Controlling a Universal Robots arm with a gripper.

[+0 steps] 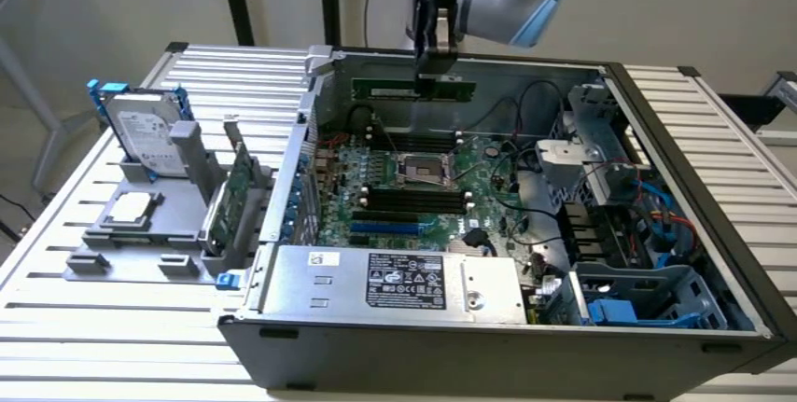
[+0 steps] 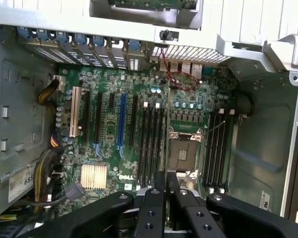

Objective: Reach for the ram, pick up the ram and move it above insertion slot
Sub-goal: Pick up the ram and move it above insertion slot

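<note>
The ram (image 1: 413,89), a long thin green stick, hangs level above the open computer case near its far wall. My gripper (image 1: 432,70) comes down from above and is shut on the stick's top edge around its middle. In the wrist view the black fingers (image 2: 154,203) stand close together, with the ram seen edge-on as a thin strip between them. Below lies the green motherboard (image 2: 109,129). Its black memory slots (image 1: 412,201) run beside the CPU socket (image 1: 424,171). The wrist view shows one bank of slots (image 2: 152,144) and another bank (image 2: 217,148) on either side of the socket (image 2: 185,151).
On the exterior view's left, a grey holder (image 1: 137,234) on the slatted table carries a silver hard drive (image 1: 144,131) and a green expansion card (image 1: 237,192). The power supply (image 1: 398,281) fills the case's near side. Cables and a drive cage (image 1: 622,225) crowd the exterior view's right.
</note>
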